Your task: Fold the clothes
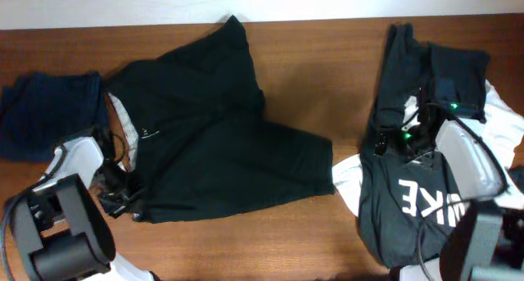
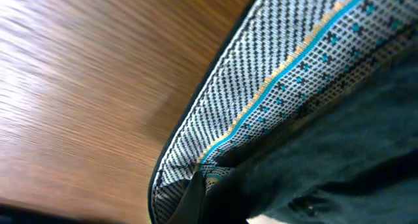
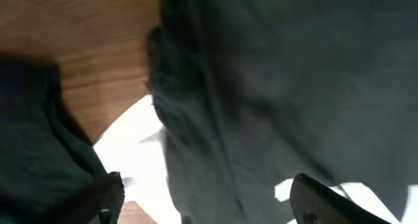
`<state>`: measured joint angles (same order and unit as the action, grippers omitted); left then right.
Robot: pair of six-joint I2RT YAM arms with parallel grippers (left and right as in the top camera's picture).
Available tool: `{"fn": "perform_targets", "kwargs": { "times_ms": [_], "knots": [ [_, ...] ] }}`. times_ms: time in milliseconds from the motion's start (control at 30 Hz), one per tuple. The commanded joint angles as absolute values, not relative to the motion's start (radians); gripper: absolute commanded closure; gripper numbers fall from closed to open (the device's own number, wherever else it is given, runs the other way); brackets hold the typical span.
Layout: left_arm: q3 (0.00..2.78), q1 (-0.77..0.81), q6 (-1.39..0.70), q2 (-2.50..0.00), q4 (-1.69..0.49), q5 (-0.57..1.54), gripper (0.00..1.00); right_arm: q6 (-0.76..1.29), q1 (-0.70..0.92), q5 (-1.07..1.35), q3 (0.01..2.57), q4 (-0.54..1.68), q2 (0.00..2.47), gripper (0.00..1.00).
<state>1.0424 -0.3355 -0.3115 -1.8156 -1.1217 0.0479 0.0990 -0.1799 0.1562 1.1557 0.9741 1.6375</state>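
Black fabric item 1: shorts (image 1: 221, 142), spread flat at the middle of the wooden table (image 1: 327, 76), two legs pointing right and waist to the left.
- Left gripper (image 1: 124, 197): at the waist edge, fingers drawn together on the waistband.
- Waistband lining (image 2: 281, 87): white weave with dark dots and a teal and orange stripe. No writing can be read on it.

Item 2: lettered garment (image 1: 409, 215), black, in the heap at the right.
- Right gripper (image 3: 215, 201): fingers spread wide, nothing between them, poised just over this fabric.
- Lettering: white block letters "IKE" (image 1: 431, 201); the arm covers the rest.

Item 3: white cloth (image 1: 350, 176), lying under the heap.

Item 4: navy garment (image 1: 49, 113), folded, at the far left.
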Motion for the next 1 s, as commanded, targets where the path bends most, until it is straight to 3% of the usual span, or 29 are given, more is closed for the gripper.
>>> {"fn": "perform_targets", "kwargs": {
  "times_ms": [0, 33, 133, 200, 233, 333, 367, 433, 500, 633, 767, 867, 900, 967],
  "knots": [
    [1.033, -0.347, -0.321, -1.794, -1.112, 0.038, 1.00, 0.014, -0.183, 0.338, 1.165, 0.876, 1.763, 0.32],
    [1.033, -0.347, -0.321, -1.794, -1.111, 0.041, 1.00, 0.014, -0.183, 0.353, 1.165, 0.822, 1.818, 0.39],
    [1.033, -0.347, -0.321, -1.794, -1.107, 0.041, 1.00, -0.007, -0.188, 0.334, 1.165, 0.742, 1.991, 0.42],
    [1.033, -0.347, -0.321, -1.794, -1.107, 0.041, 1.00, 0.114, -0.224, 0.061, 1.165, 0.760, 2.061, 0.53],
    [1.033, -0.347, -0.321, -1.794, -1.104, 0.041, 1.00, 0.287, -0.290, -0.178, 1.168, 0.783, 2.065, 0.53],
    [1.033, -0.347, -0.321, -1.794, -1.100, 0.041, 0.99, 0.331, -0.471, -0.147, 1.316, 0.865, 2.050, 0.52],
    [1.033, -0.347, -0.321, -1.794, -1.100, 0.040, 0.99, 0.331, -0.530, -0.135, 1.498, 0.960, 2.048, 0.47],
    [1.033, -0.347, -0.320, -1.794, -1.108, 0.036, 0.99, 0.201, -0.515, 0.064, 1.652, 1.044, 2.048, 0.46],
    [1.033, -0.347, -0.310, -1.794, -1.112, 0.017, 0.99, -0.010, -0.437, 0.385, 1.719, 1.122, 2.048, 0.39],
    [1.033, -0.347, -0.310, -1.794, -1.100, -0.002, 1.00, -0.071, -0.113, 0.437, 1.700, 1.098, 2.056, 0.27],
    [1.033, -0.347, -0.310, -1.794, -1.100, 0.013, 0.99, 0.152, 0.149, 0.434, 1.700, 0.762, 2.122, 0.17],
    [1.033, -0.347, -0.310, -1.794, -1.100, 0.022, 0.99, 0.231, 0.278, 0.472, 1.700, 0.467, 2.246, 0.17],
    [1.033, -0.347, -0.310, -1.794, -1.100, 0.022, 1.00, 0.253, 0.348, 0.475, 1.700, 0.270, 2.324, 0.17],
    [1.033, -0.347, -0.310, -1.794, -1.100, 0.022, 0.99, 0.255, 0.385, 0.470, 1.700, 0.168, 2.370, 0.17]
  ]
}}
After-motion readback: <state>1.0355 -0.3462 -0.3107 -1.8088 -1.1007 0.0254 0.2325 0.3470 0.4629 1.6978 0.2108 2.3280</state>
